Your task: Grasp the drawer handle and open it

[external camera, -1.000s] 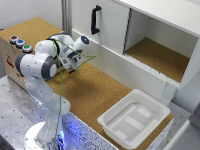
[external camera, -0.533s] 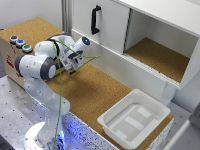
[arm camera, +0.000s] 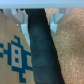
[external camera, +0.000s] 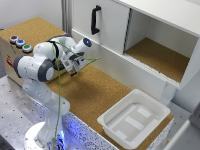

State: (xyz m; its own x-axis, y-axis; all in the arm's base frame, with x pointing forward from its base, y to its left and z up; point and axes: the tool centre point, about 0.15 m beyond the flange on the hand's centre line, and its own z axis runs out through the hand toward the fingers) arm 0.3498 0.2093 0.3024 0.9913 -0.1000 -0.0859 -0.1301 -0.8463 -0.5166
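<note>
The black door handle (external camera: pixel 94 20) stands upright on the white cabinet front (external camera: pixel 107 27) at the back of the exterior view. My gripper (external camera: pixel 73 68) hangs low over the cork table (external camera: pixel 95 95), well below the door handle and toward the exterior view's left of it, holding the black drawer handle. In the wrist view the gripper (arm camera: pixel 37 17) shows two fingertips (arm camera: pixel 20 17) set apart, closed around the drawer handle. The dark band (arm camera: pixel 41 55) between them is the drawer handle. The drawer handle fills the middle of the wrist view.
An open cabinet compartment (external camera: pixel 160 55) with a cork floor lies to the exterior view's right of the door handle. A white plastic tray (external camera: pixel 132 120) sits at the table's front right. A box with coloured buttons (external camera: pixel 20 42) stands at the left. A blue printed marker (arm camera: pixel 15 52) is on the smooth tan surface at the wrist view's left.
</note>
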